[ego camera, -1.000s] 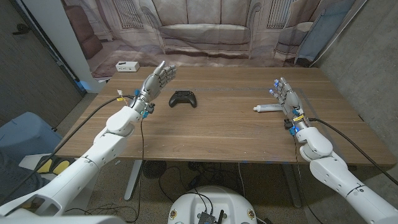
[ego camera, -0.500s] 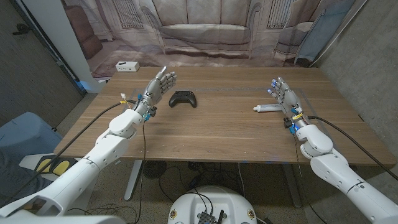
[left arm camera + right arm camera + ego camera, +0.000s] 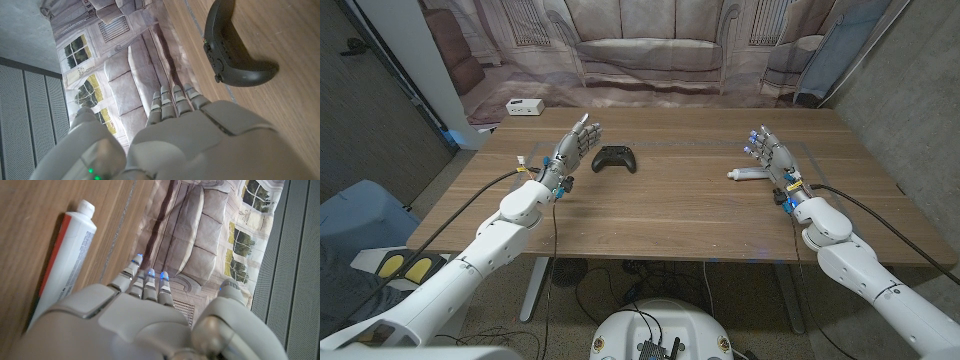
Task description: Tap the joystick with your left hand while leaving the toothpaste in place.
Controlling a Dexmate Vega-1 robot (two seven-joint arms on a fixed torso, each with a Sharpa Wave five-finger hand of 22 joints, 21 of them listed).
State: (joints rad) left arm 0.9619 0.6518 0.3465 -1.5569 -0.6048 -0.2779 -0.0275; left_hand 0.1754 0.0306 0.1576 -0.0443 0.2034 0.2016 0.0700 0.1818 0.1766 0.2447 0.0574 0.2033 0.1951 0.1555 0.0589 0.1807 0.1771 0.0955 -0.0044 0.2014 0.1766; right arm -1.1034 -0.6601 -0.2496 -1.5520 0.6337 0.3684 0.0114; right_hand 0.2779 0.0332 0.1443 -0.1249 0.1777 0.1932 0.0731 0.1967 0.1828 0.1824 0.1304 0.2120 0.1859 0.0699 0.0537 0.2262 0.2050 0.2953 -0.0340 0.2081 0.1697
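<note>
Head view: a black joystick (image 3: 616, 158) lies on the wooden desk (image 3: 660, 215) about halfway back. The left robot hand (image 3: 572, 143), fingers apart and released, sits just beside it. The right robot hand (image 3: 769, 154), also released, holds nothing beside the white toothpaste (image 3: 750, 173) toward the desk's right edge.

The brown wooden desk (image 3: 670, 210) has a matt, smooth top with visible grain running along its boards. The black plastic game controller (image 3: 615, 158), just beside the left robot hand (image 3: 574, 143), has a matt, slightly textured shell. The white plastic toothpaste tube with a red stripe (image 3: 750, 173), just beside the right robot hand (image 3: 772, 155), looks smooth with a soft sheen; its cap is ribbed. Both robot hands have smooth, light grey, satin-finish plastic shells. Beyond the fingertips hangs a printed cloth backdrop (image 3: 650, 50), matt and slightly creased.
</note>
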